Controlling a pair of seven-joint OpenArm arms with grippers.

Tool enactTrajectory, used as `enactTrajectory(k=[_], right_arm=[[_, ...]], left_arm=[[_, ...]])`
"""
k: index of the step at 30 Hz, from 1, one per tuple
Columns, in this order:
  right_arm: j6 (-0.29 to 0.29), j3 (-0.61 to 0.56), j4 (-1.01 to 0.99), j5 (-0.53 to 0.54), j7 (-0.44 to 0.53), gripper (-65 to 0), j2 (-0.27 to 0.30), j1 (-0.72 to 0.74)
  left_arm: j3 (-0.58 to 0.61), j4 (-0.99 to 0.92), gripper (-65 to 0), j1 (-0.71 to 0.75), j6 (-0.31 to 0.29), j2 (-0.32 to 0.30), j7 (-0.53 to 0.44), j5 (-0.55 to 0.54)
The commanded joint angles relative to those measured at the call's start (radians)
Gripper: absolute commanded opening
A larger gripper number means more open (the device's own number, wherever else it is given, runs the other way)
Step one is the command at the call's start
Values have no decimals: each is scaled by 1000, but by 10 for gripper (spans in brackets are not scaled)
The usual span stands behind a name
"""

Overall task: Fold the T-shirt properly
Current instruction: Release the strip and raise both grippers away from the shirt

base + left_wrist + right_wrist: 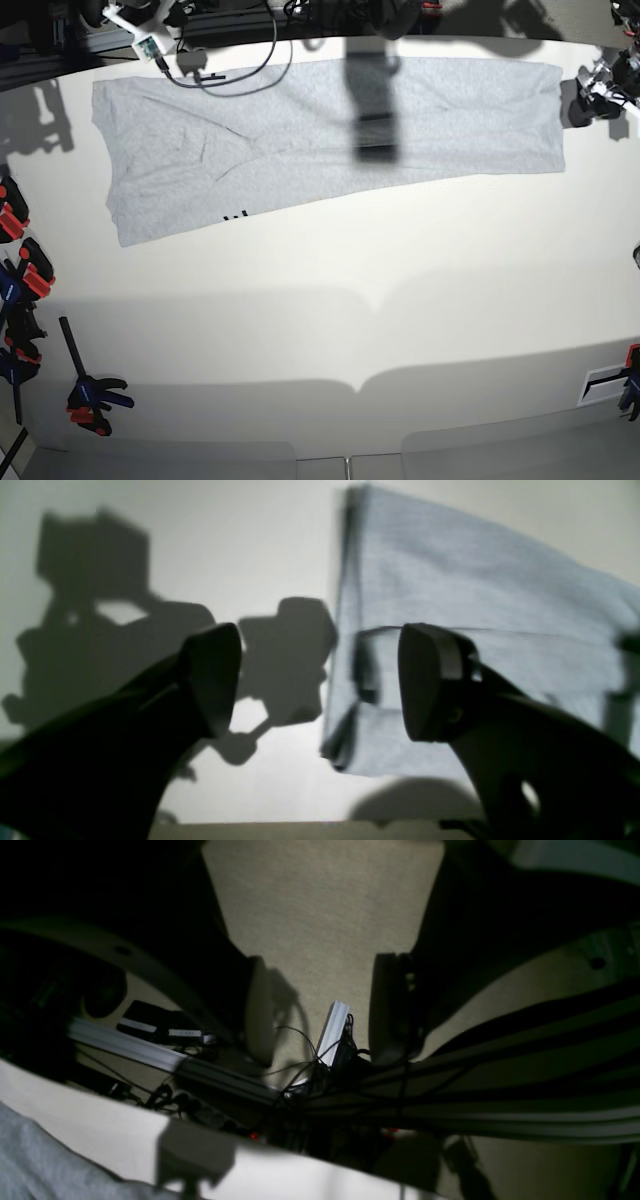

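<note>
The T-shirt [330, 130] lies on the white table [330, 300] as a long light-grey band along the far side, with a bit of black lettering [235, 215] showing at its near edge. My left gripper [320, 680] hovers open just off the shirt's end, one finger over the T-shirt [475, 630] and the other over bare table. In the base view the left gripper [598, 90] sits at the shirt's right end. My right gripper [325, 1010] is open and holds nothing, looking past the table edge at the floor. A corner of the T-shirt [40, 1165] shows below it.
Black cables [240, 65] trail onto the shirt's far left part near the right arm [140, 40]. Red and blue clamps [20, 270] line the left table edge, one more clamp [90, 395] lies lower left, and another clamp [630, 385] is at the right. Rails and cables [320, 1075] lie beyond the table.
</note>
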Motion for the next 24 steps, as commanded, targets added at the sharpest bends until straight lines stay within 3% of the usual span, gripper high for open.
enactTrajectory(k=[1,6,13,15,20,24], right_arm=[[12,4,18,25,11,-351,3,-11],[12,4,18,58,6,-351,3,-11],[12,4,18,58,8,-351,3,-11],[12,4,18,58,8,-351,3,-11],[12,4,18,58,8,-351,3,-11],[12,4,18,58,8,-351,3,-11]], left_arm=[[-5,-25,-204,-22,-6,-34,3,-24],[-5,-211,-204,-114,-79,-58,175,-88],[23,-303,-204,-93,-124,-54,181,-111],[71,-308,-204,-68,-147,-49,180,-111],[246,-307,-204,-17,-147,-53,185,-53],[333,-307,-204,-15,-147,-53,181,-70]])
